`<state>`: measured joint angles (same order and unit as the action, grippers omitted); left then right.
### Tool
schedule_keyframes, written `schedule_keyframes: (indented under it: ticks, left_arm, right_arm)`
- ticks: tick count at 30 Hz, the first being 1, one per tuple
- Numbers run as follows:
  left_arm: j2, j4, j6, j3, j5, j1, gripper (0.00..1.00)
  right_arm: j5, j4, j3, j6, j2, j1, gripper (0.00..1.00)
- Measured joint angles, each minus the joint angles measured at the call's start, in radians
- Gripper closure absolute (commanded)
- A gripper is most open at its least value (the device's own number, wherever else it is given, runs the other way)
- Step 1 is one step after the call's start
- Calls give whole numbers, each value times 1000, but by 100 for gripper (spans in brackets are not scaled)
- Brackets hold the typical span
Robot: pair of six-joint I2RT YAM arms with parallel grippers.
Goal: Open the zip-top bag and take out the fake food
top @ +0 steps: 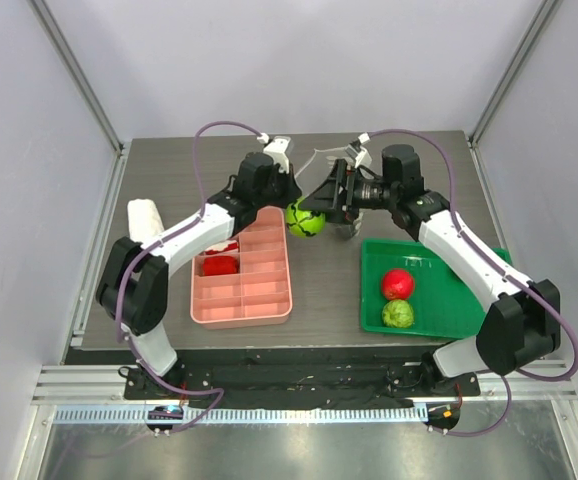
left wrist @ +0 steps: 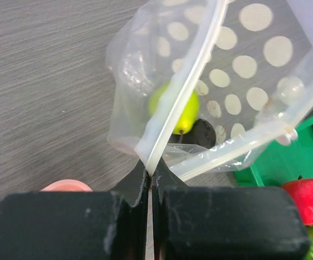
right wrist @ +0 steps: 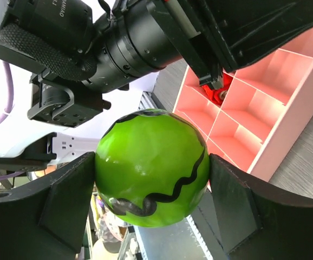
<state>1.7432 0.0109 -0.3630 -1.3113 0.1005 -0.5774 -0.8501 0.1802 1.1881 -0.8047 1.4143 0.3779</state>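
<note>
Nearest the left wrist lens, the black fingers of the left pincer (left wrist: 150, 172) are seen pressed together on the rim of the zip-top bag (left wrist: 243, 70). It is pinched at the corner from which its two lips spread apart, so the mouth is held open above the desk (top: 169, 170). Through the dotted film a green fruit (left wrist: 186, 114) can be made out. In the right wrist view another fruit, round and marked with a black wavy line, is clamped between the fingers of the right pincer (right wrist: 151, 162). It is seen outside the bag. A red apple (top: 398, 283) and a bumpy green fruit (top: 398, 314) are seen just beside each other in the green tray (top: 439, 255), so two more of the pieces are judged to be outside the bag. The move ahead is judged to turn on one relation. The tray lies on the right arm's own side, nearer the bases than the held fruit, while the bag's mouth opens away from the left pincer toward the right arm. A release of the held fruit at the bag, by the right arm, would be called for.
</note>
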Motion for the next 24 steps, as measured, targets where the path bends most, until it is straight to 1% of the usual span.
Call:
schedule_keyframes:
  ticks: [3,5,6,7,10,13,15,17,19,20,21,22,23,24]
  left_arm:
    - [-3,-10,-1,-7,-20,1,100]
    - [-3,-44,-3,-24,-54,3,100]
    - [-3,-57,-3,-33,-70,4,100]
    - [-3,-65,-3,-40,-83,6,100]
    - [-9,-83,-2,-44,-107,11,100]
    - [-22,-95,1,-40,-110,13,100]
    - [-43,-96,5,-32,-105,13,100]
    - [-64,-92,6,-24,-87,13,100]
    - [-79,-83,8,-21,-60,13,100]
    - [-84,-77,8,-19,-44,13,100]
    - [-86,-70,8,-19,-28,13,100]
    - [-86,-64,8,-19,-15,13,100]
    - [-86,-62,8,-19,-2,13,100]
    - [-86,-61,8,-18,8,13,100]
  right_arm:
    - [11,14,-2,9,-5,1,98]
    - [163,145,33,94,-19,15,98]
    - [285,215,53,136,-38,24,99]
    - [363,254,60,159,-57,27,98]
    - [683,372,49,217,-185,31,99]
    - [930,398,-43,227,-336,-18,98]
    - [1061,414,-144,219,-410,-90,96]
    - [1133,438,-222,205,-433,-160,94]
    - [1178,447,-304,184,-420,-223,92]
    - [1194,449,-346,171,-397,-245,80]
    - [1207,449,-386,163,-381,-259,73]
    - [1219,451,-427,158,-369,-271,61]
    - [1225,454,-461,156,-361,-278,45]
    - [1228,457,-480,156,-358,-280,36]
